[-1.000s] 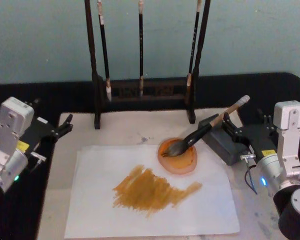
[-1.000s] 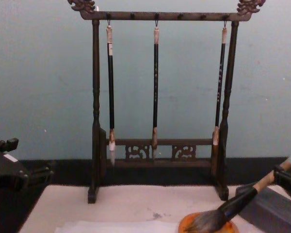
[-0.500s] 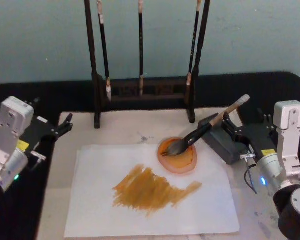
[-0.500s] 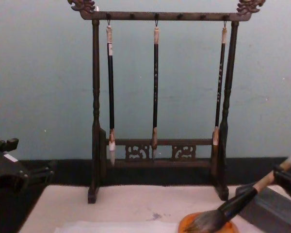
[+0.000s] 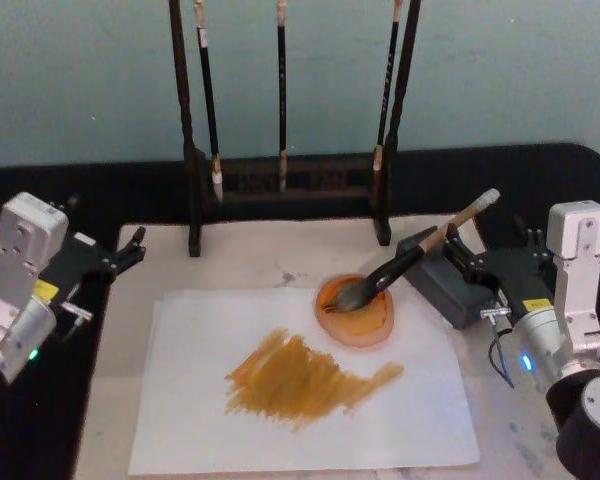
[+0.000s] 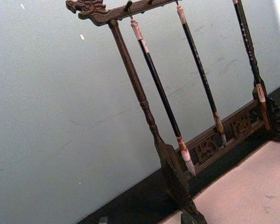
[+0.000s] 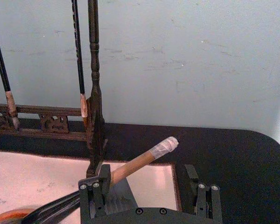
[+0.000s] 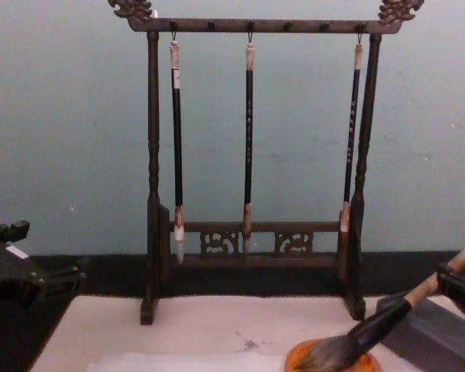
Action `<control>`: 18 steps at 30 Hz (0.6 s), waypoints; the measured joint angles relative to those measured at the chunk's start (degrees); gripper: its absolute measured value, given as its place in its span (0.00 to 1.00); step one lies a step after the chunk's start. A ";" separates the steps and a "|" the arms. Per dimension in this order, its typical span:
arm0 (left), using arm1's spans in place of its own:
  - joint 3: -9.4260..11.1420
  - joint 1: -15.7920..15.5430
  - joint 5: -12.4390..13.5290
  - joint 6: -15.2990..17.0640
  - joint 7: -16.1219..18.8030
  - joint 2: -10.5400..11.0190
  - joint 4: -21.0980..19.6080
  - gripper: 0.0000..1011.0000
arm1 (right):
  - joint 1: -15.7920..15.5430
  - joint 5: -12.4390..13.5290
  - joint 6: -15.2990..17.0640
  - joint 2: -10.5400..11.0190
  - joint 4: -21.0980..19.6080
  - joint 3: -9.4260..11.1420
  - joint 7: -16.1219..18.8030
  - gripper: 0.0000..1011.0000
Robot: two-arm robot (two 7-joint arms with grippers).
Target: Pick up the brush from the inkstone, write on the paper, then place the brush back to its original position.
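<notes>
Nothing has moved: left hand (image 5: 133, 250) parked, right hand (image 7: 147, 172) beside brush (image 5: 400, 268), both spread apart.

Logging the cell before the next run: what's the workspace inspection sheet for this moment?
Surface: cream mat, small grey smudge.
Job's things: brush, bristles in orange dish, handle propped on grey inkstone; paper bears ochre strokes.
Clutter: rack with three thin brushes hanging.
Grippers: right gripper open by the brush's handle end, not gripping; left gripper parked at mat's left edge.
Cables: thin wire loop at right wrist.
Surroundings: teal wall.
</notes>
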 joint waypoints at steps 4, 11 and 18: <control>0.00 0.00 0.00 0.00 0.00 0.00 0.00 1.00 | 0.00 0.00 -0.01 0.00 0.00 0.00 -0.01 0.99; 0.00 0.00 0.00 0.00 0.00 0.00 0.00 1.00 | 0.00 0.00 -0.01 0.00 0.00 0.00 -0.01 0.99; 0.00 0.00 0.00 0.00 0.00 0.00 0.00 1.00 | 0.00 0.00 0.00 0.00 0.00 0.00 -0.01 0.99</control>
